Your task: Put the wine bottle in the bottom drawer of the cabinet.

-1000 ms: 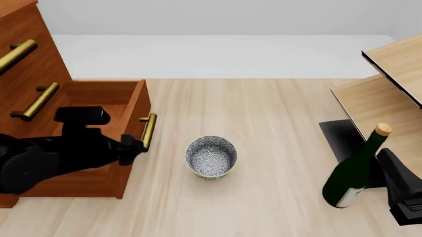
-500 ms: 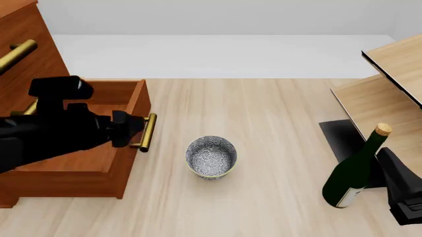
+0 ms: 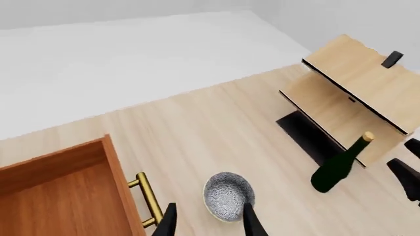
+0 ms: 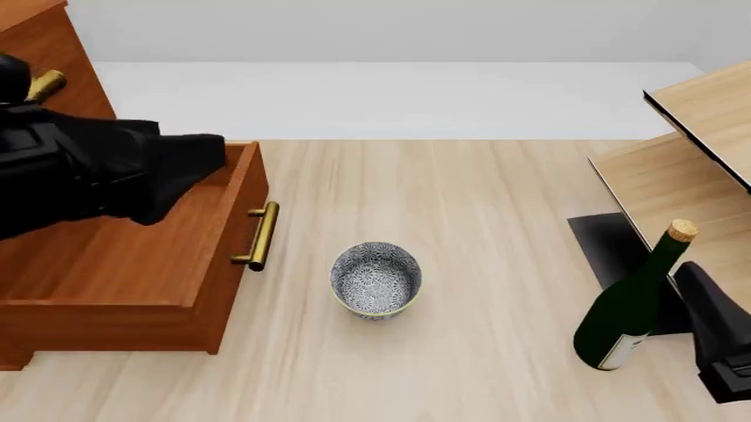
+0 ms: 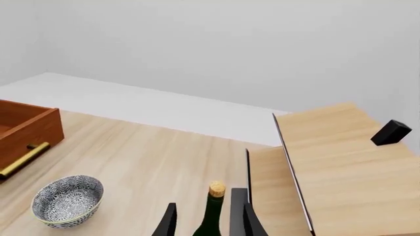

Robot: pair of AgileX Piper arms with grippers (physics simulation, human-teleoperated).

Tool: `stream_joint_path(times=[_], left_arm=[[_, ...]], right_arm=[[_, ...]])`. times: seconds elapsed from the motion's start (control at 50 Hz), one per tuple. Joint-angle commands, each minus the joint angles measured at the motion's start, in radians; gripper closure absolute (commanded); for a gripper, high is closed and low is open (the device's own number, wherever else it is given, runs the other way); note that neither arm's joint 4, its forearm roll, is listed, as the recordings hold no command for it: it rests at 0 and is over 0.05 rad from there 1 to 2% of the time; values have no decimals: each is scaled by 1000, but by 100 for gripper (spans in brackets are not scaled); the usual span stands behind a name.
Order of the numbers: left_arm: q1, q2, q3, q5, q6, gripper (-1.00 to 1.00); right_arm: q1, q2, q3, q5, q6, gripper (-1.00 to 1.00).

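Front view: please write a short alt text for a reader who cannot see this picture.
A reddish-brown bottom drawer stands pulled open at the left, with the black left arm above it. A patterned bowl sits mid-table, and a green wine bottle stands upright at the right in front of a pale shelf unit.

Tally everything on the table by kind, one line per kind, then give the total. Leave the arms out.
Bottles: 1, the dark green glass wine bottle with a tan cork
Bowls: 1, the blue-and-white patterned bowl
Cabinets: 1, the reddish-brown wooden cabinet, its bottom drawer pulled open
Shelf units: 1, the pale light-wood shelf unit
Total: 4
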Motion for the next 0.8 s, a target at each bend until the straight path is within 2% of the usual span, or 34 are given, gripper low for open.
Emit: stream_joint_path(times=[0.02,0.1,0.14,0.24,0.32,0.42,0.5,0.58,0.8], left_arm=[[-66,-103,-17,-39,73,-100],[-88,-132,27,-113,110,-100],[-129,-125,47,-151,122,-100],[-154,-88,82,-222,152,-100],[-205,-66,83,-268,110,-100],[-231,-7,98,-334,139,-100],[-221,10,97,-363,86,-100],[-239,43,95,-400,107,-100],[-280,156,75,-490,150,-100]], right_arm=[[-2,0,-10,5,-5,-100],[-9,-2,-18,11,-4,-100],[-12,-4,-21,15,-6,-100],[-30,-5,-42,35,-11,-100],[-55,-6,-82,72,-17,-100],[-70,-6,-148,131,-19,-100],[-75,-6,-189,165,-24,-100],[-75,-6,-205,189,-43,-100],[-115,-6,-277,269,-33,-100]])
